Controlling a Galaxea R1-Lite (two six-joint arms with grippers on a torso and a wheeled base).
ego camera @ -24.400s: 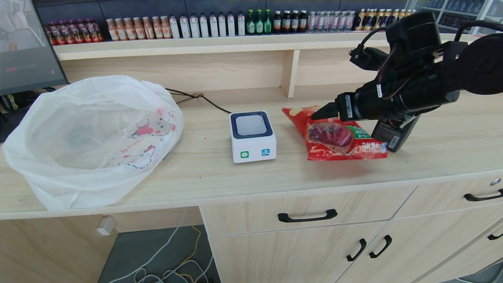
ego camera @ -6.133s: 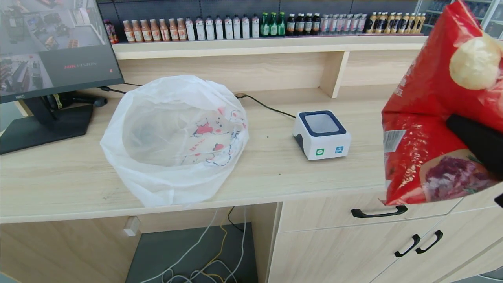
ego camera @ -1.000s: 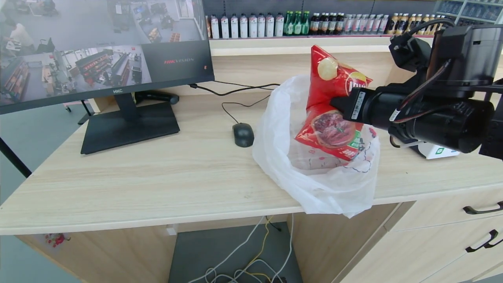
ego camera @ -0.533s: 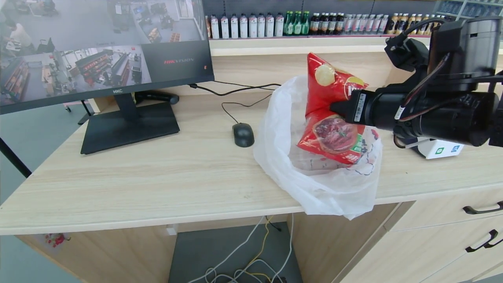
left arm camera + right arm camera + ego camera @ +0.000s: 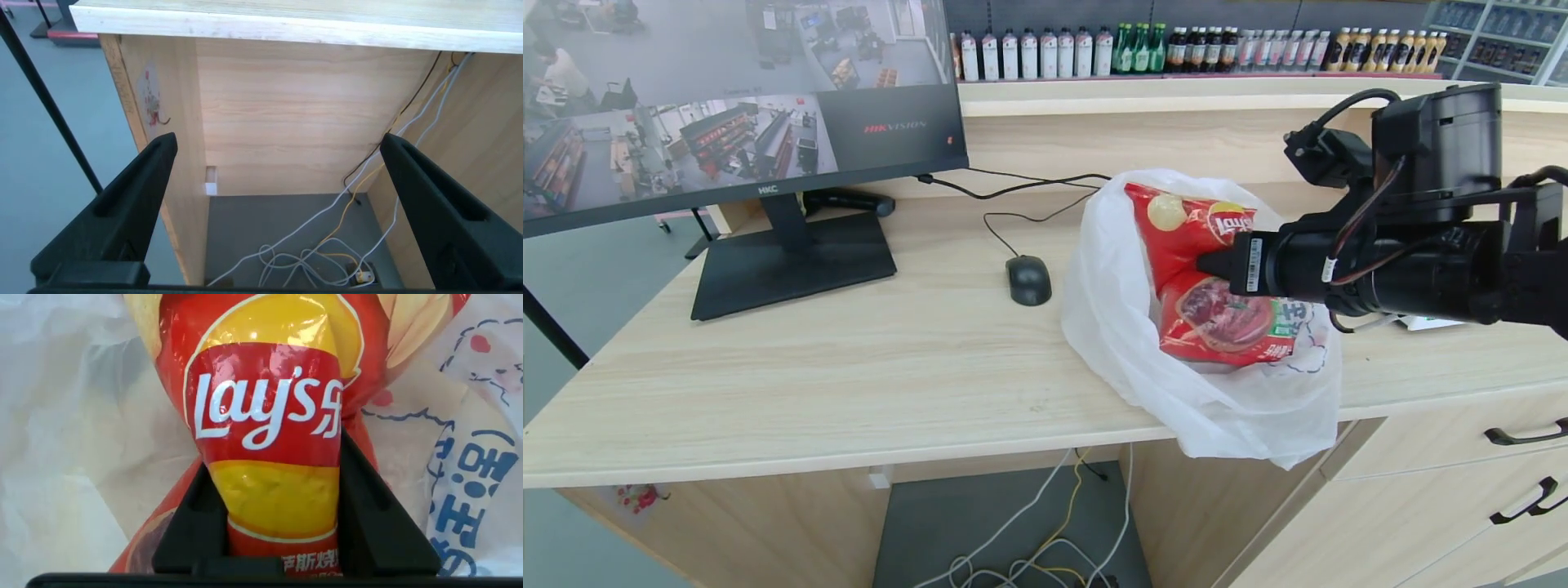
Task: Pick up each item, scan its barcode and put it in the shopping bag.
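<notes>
Centre right, the red crisp packet (image 5: 1168,245) is glossy film, the white shopping bag (image 5: 1111,327) thin translucent plastic. The pale wood-grain counter (image 5: 849,367) looks smooth and matt.

Chips (image 5: 1176,253) in shopping bag (image 5: 1111,343) (mouse (image 5: 1028,279) left)

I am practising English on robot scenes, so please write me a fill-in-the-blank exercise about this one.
1. The right gripper is ____ on the chips.
2. The left gripper is ____.
3. The bag around the chips is ____ in colour.
4. The mouse lies to the ____ of the bag.
Missing words: shut; open; white; left.
</notes>
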